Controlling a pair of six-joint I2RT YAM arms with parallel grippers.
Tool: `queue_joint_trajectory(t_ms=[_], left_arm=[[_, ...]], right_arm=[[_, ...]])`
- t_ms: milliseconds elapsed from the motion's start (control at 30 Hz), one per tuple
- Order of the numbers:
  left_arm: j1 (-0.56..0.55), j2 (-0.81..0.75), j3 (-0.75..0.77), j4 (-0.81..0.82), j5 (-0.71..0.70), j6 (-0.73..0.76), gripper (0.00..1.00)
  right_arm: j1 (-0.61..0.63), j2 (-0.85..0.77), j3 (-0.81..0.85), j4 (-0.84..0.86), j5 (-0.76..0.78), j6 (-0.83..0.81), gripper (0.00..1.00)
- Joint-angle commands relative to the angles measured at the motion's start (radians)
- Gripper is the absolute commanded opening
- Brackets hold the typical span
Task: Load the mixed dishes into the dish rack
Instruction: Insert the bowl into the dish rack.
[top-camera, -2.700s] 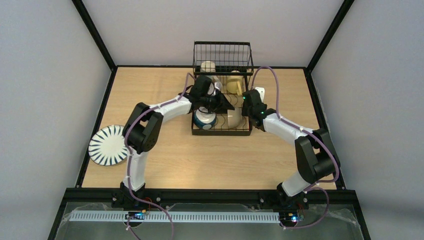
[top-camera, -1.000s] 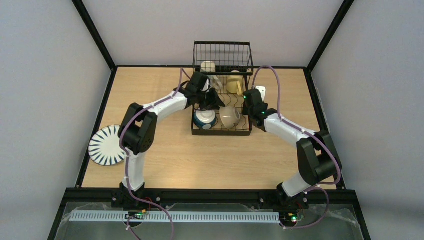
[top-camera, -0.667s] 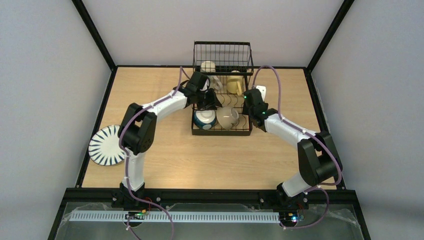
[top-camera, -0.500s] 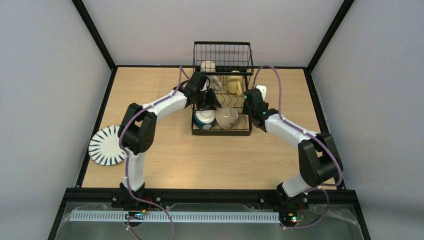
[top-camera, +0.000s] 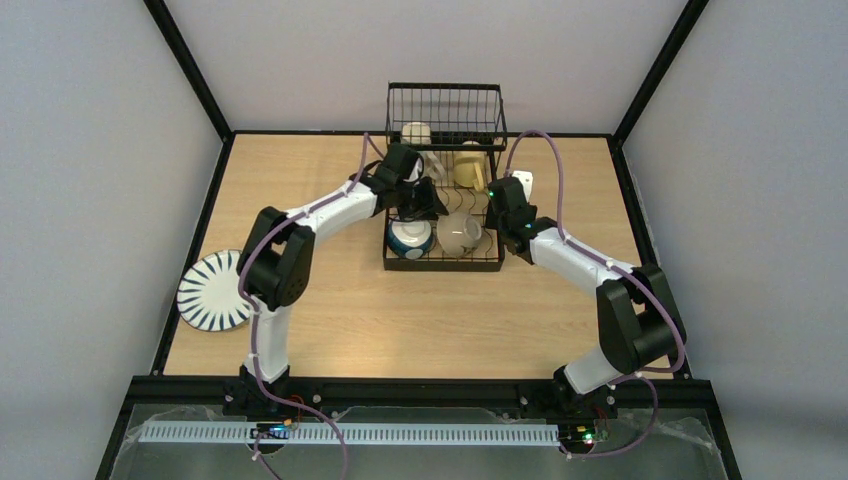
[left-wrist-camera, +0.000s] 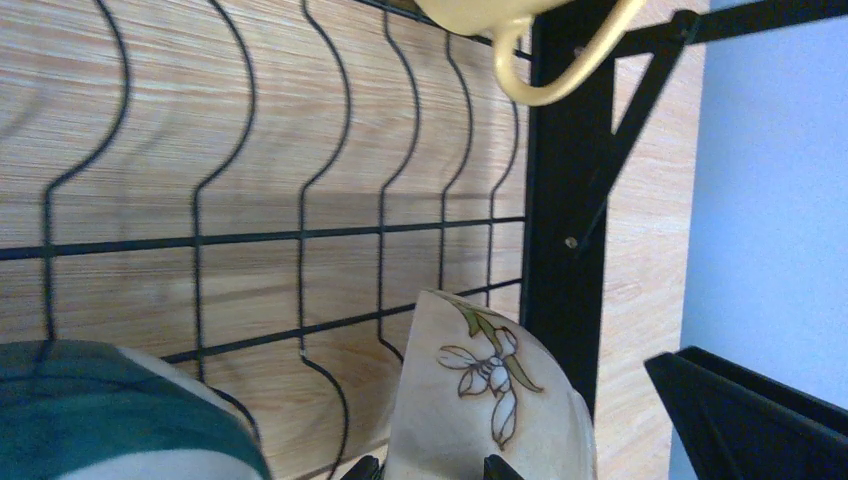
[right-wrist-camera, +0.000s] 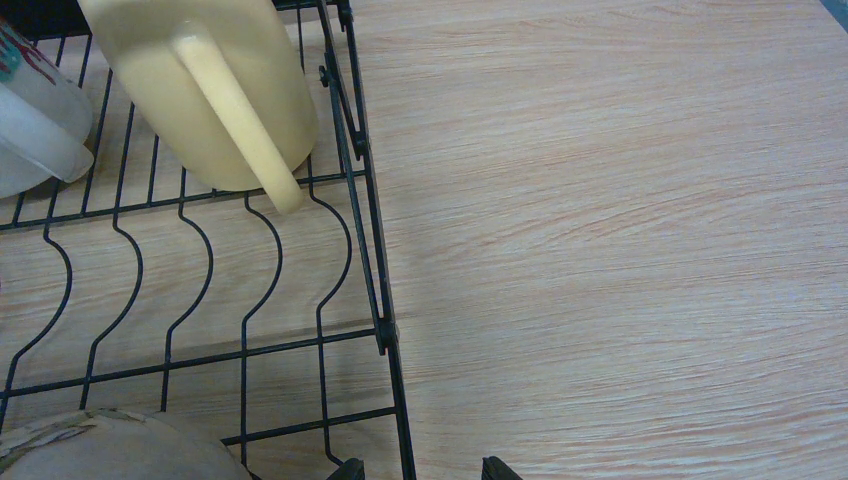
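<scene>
Left gripper still hangs over the lower tier. Its jaws stand partly open with the cream bowl's edge between them. The cream bowl that it covered a few seconds ago now sits at its fingertips, propped on edge in the wire slots of the dish rack. Over the last second I watch that bowl rock and turn a little, so I judge the left gripper to be closing on it to adjust it. Its flower print faces my left wrist camera, and the blue-outside bowl lies just to the left of the fingertips.

Right gripper has barely moved. It hovers at the rack's right rail, jaws parted and empty — the yellow mug is ahead of it on the wires, and the cream bowl's edge is just left of its tips.

For the task, I count both bowls as loaded, along with the yellow mug and the beige mug, which sits beyond the left gripper at the back. The striped plate is not yet loaded. It lies flat on the table, well apart from both grippers, out past the left arm's elbow. I take that as my next pick, once I see that the cream bowl stays put.
</scene>
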Motion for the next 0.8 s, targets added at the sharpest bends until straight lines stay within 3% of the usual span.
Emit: queue_joint_trajectory(t_ms=[0, 767], left_arm=[[-0.035, 0.003, 0.037, -0.045, 0.052, 0.007, 0.56], [-0.053, -0.010, 0.080, -0.079, 0.037, 0.012, 0.55]], right_arm=[[-0.004, -0.030, -0.004, 0.001, 0.011, 0.009, 0.66], [-0.004, -0.042, 0.004, -0.014, 0.013, 0.006, 0.66]])
